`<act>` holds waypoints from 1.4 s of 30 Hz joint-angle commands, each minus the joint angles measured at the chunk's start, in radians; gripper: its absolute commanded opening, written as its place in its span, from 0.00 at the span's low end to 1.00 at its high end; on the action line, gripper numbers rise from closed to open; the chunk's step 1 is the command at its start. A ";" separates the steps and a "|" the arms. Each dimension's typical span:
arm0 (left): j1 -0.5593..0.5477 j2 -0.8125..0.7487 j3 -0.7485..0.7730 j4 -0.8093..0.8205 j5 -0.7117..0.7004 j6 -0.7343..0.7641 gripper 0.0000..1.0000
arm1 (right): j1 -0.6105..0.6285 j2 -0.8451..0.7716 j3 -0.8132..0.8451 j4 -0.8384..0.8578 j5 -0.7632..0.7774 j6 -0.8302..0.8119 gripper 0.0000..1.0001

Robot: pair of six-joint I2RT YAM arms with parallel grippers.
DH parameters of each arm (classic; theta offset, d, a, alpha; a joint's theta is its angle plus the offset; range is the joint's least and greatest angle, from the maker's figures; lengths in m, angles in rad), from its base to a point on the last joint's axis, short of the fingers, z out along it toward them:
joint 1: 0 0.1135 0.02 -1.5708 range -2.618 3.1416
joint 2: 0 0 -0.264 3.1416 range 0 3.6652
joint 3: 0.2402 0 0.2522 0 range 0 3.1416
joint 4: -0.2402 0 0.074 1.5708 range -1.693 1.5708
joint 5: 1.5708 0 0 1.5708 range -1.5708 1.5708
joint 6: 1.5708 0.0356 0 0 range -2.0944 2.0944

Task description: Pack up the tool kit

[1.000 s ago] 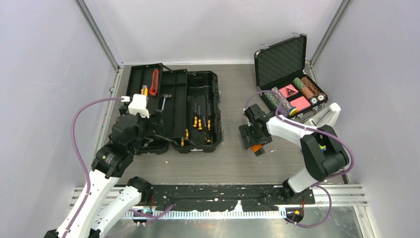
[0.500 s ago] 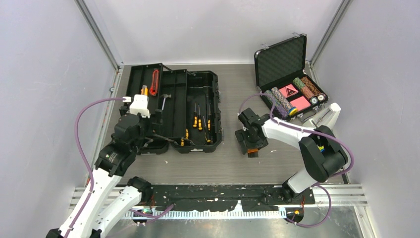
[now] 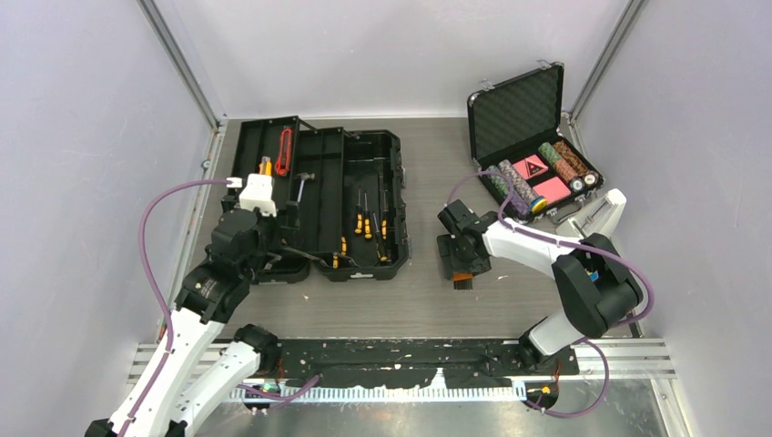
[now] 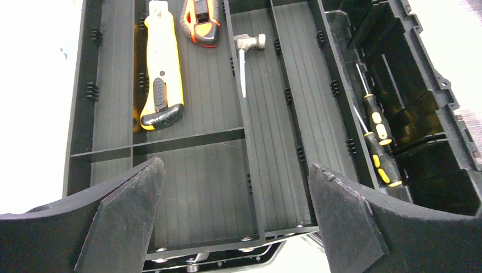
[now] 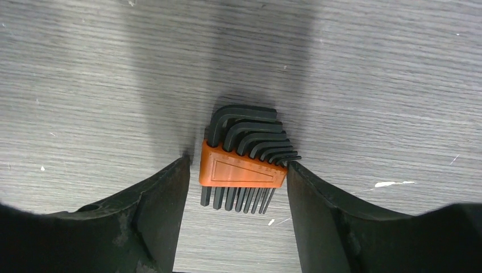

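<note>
The left fingers [image 4: 125, 222] hang over the near end of the toolbox [image 3: 393, 150], spread wide with nothing between them. The toolbox lies opened flat on the left half of the counter [image 3: 364, 309], a red tool [image 3: 285, 150] showing on the left-hand section.

Under the wrist camera, a divided tray holds a yellow utility knife [image 4: 159, 62] lying lengthways. A grey and red tool [image 4: 200, 20] sits just beside its far end. To the right of these, a small hammer [image 4: 245, 54] rests along a divider with its head at the far end. In the deeper section to the right lie yellow-and-black screwdrivers [image 4: 378, 142].

Right of the toolbox, on bare counter, sits a hex key set [image 5: 243, 165] in an orange holder. The right fingers [image 5: 165, 210] straddle it, partly narrowed. The one on the right of the wrist view is about touching the holder; a sliver of counter shows at the other. The set rests flat, not lifted.

At the far right stands a foam-lined case [image 3: 537, 137], lid up, with poker chips inside.
</note>
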 commanded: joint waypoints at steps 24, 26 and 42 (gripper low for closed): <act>-0.313 0.364 0.090 0.344 0.403 -0.489 0.98 | 0.003 -0.529 -0.131 0.275 0.045 -0.042 0.40; -0.327 0.421 0.117 0.378 0.427 -0.507 0.97 | 0.004 -0.587 -0.151 0.323 0.022 -0.068 0.40; -0.436 0.898 0.478 0.349 0.568 -0.532 0.85 | 0.006 -0.826 -0.258 0.504 -0.133 -0.163 0.41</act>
